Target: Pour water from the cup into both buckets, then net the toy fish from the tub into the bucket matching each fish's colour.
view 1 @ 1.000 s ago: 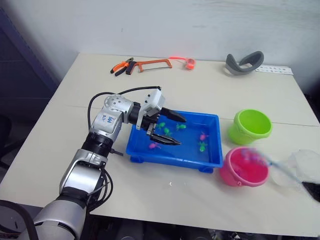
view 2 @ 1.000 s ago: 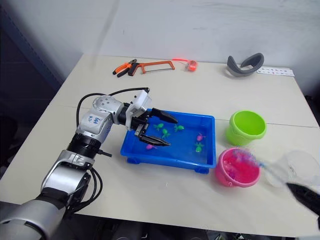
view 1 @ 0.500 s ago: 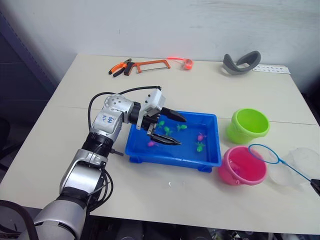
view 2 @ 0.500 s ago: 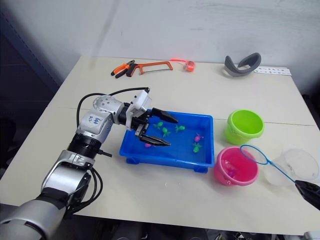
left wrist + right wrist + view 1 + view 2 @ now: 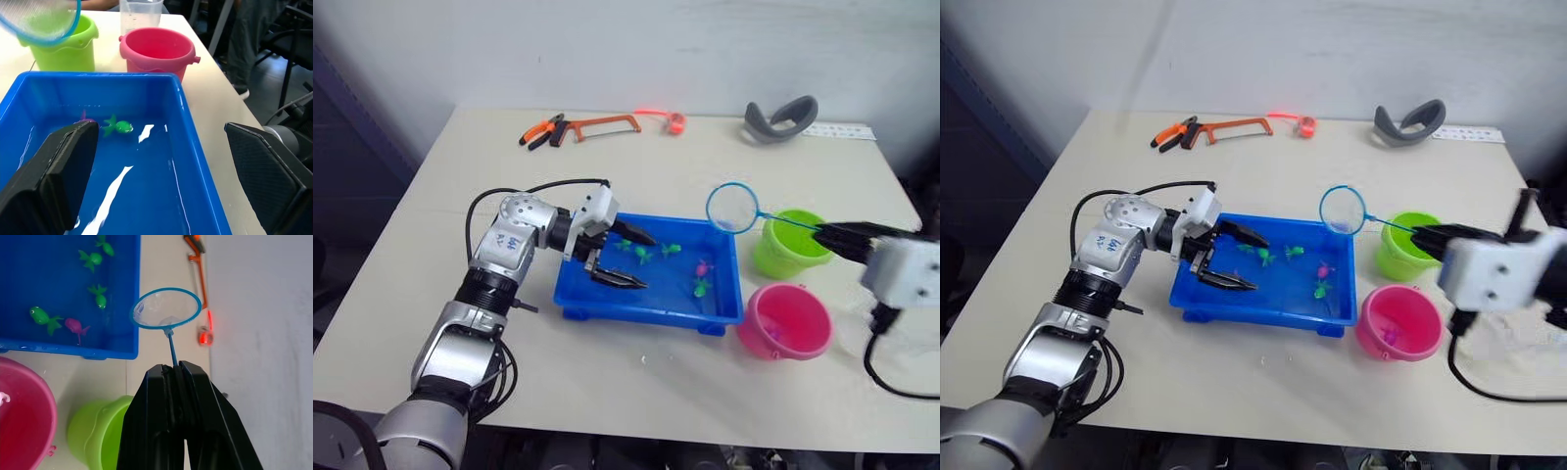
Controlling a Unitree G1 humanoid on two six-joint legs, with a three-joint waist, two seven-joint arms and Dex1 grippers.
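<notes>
With the net held in the air above the tub's far right corner, the step in hand is the next scoop. The hoop looks empty (the mesh is thin, so I would not swear to it). The right gripper is clamped shut on the handle, fingers pressed together around it. The tub sits mid-table with water in it. Fish remaining: several green, plus at least one pink lying just beside a green one toward the tub's right end.

Judgement on doing the scoop well: lower the hoop into the water near the chosen fish, tilt it so the rim slides under, and draw it slowly along the bottom to avoid pushing the fish away. Take one colour at a time; the pink and green neighbours are close enough to be netted together.

The left gripper hangs over the tub's left end, fingers wide apart, holding nothing. It may brace the tub; the scoop should keep away from it.

The green bucket stands just right of the tub, the pink bucket nearer the table's front edge. The cup stands beyond the pink bucket in the left wrist view.
</notes>
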